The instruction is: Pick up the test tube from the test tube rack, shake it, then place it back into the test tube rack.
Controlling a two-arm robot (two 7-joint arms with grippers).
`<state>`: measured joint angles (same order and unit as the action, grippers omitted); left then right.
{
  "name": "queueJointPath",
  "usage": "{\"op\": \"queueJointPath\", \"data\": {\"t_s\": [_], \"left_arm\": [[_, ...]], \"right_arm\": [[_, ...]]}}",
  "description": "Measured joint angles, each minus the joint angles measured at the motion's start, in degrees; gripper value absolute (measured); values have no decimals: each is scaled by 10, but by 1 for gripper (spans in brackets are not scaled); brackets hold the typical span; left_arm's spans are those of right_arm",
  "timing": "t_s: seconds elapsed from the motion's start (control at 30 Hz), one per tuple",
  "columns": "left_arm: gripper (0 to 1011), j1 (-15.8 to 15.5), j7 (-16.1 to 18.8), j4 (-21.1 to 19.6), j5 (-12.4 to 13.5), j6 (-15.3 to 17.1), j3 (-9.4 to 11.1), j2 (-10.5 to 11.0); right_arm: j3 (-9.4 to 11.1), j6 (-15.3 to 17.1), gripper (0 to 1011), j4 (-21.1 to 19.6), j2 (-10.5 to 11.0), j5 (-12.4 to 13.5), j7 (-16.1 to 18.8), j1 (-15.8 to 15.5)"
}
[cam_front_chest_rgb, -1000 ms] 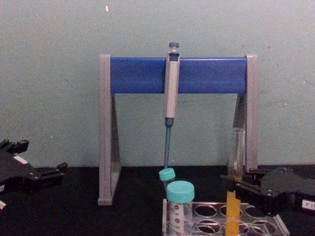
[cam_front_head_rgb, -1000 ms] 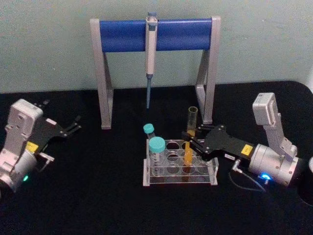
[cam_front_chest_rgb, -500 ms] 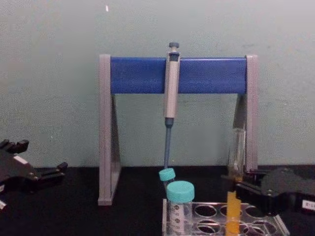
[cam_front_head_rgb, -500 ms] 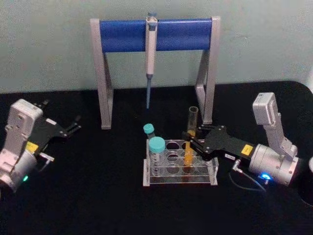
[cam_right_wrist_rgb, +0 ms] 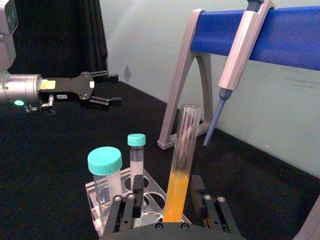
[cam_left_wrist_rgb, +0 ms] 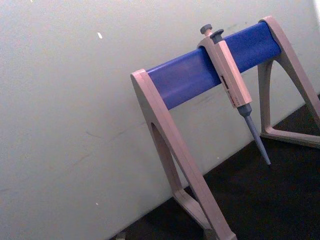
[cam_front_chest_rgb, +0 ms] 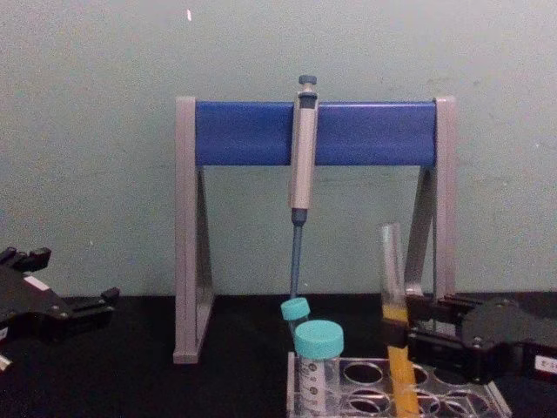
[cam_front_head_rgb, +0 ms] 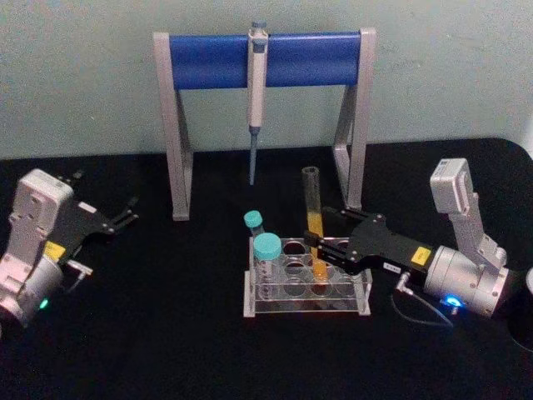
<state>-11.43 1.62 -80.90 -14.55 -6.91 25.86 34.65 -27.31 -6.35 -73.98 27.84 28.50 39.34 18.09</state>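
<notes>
The test tube (cam_front_head_rgb: 313, 218) is a long clear tube with orange-yellow liquid in its lower half. It leans slightly, and its lower end is still down at the test tube rack (cam_front_head_rgb: 275, 307), a low clear plastic rack. My right gripper (cam_front_head_rgb: 320, 248) is opening around the test tube at its liquid part, reaching in from the right. The chest view shows the test tube (cam_front_chest_rgb: 393, 287) tilted in the rack (cam_front_chest_rgb: 452, 383), let go by the right gripper (cam_front_chest_rgb: 402, 335). In the right wrist view the tube (cam_right_wrist_rgb: 181, 160) rises between the fingers. My left gripper (cam_front_head_rgb: 129, 212) is parked far left, open.
Two teal-capped tubes (cam_front_head_rgb: 266, 248) stand in the rack's left holes. Behind it is a tall grey-legged stand with a blue crossbar (cam_front_head_rgb: 208, 60), and a grey-blue pipette (cam_front_head_rgb: 256, 92) hangs from the bar. The black table (cam_front_head_rgb: 166, 333) extends in front.
The test tube has risen a little between the right gripper's fingers and its top has tipped to the left. The left arm has not moved.
</notes>
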Motion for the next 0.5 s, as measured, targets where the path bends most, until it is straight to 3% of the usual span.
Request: {"op": "queueJointPath", "data": {"t_s": [0.27,0.5], "left_arm": [[1001,0,0,0,0,0,0,0],[1001,0,0,0,0,0,0,0]], "right_arm": [[0,0,836,0,0,0,0,0],[0,-1,1000,-1,0,0,0,0]]}}
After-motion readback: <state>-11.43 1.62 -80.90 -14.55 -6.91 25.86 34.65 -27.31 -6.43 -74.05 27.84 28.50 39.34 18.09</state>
